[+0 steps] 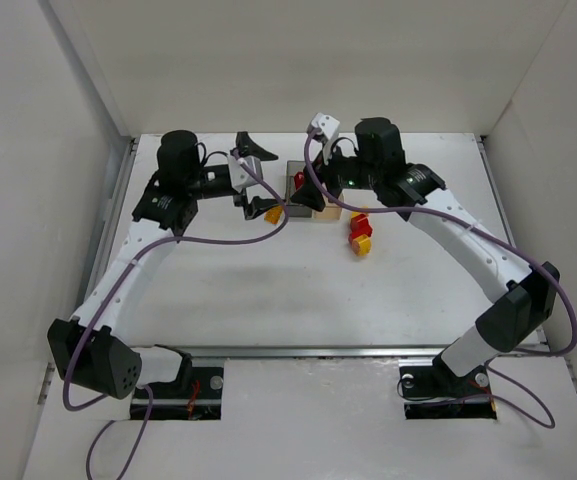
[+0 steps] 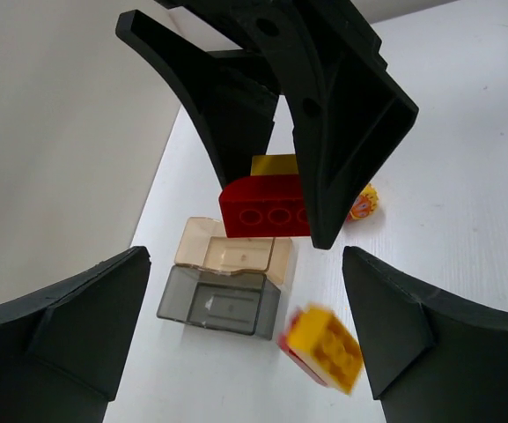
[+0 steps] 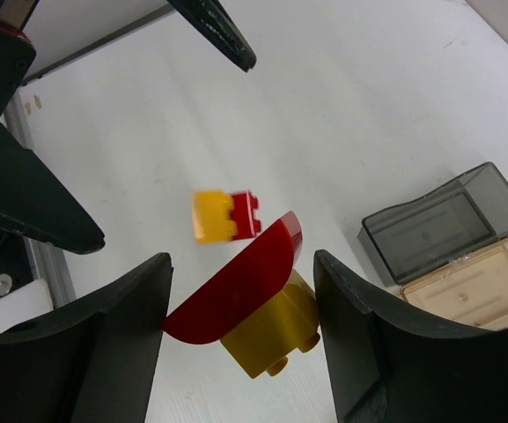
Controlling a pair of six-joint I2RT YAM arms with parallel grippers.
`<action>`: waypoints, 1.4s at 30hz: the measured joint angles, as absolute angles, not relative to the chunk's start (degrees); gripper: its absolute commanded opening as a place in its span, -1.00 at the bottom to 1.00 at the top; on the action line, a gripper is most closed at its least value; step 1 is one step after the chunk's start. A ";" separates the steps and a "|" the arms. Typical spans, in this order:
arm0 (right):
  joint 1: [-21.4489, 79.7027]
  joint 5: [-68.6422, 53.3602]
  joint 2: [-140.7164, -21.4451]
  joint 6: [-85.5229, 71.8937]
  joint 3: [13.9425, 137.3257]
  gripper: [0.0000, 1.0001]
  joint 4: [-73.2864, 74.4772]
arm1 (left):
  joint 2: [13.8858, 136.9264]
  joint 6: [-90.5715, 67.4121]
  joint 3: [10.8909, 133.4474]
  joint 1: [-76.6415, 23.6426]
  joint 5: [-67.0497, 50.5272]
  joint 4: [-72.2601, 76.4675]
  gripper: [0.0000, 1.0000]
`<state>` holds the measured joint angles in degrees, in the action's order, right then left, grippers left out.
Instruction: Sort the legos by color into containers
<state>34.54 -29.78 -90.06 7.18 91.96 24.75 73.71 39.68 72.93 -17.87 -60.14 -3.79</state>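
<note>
My right gripper (image 3: 242,264) is shut on a red curved lego (image 3: 236,286) joined to a yellow lego (image 3: 271,335), held in the air close to the containers. The smoky grey container (image 2: 218,304) and the amber container (image 2: 231,256) stand side by side with nothing showing inside them. My left gripper (image 2: 245,269) hangs open just left of them, its fingers wide apart. A blurred yellow-and-red lego (image 2: 324,346) is in mid-air below those fingers, touching neither. In the top view the left gripper (image 1: 258,175) and right gripper (image 1: 308,190) face each other near the containers (image 1: 295,166).
Red and yellow legos (image 1: 361,235) lie on the table right of the containers. Another yellowish piece (image 2: 365,203) shows beyond the right gripper. White walls enclose the table on the left, back and right.
</note>
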 measured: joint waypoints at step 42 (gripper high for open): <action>28.80 -9.06 -105.95 -3.75 92.88 -1.00 28.99 | 112.03 9.32 104.09 4.58 -0.82 -4.51 0.98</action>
<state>28.80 -9.06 -105.95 -3.75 92.88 28.99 112.03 9.32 104.09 4.58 -0.82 -4.51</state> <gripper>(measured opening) 0.683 0.990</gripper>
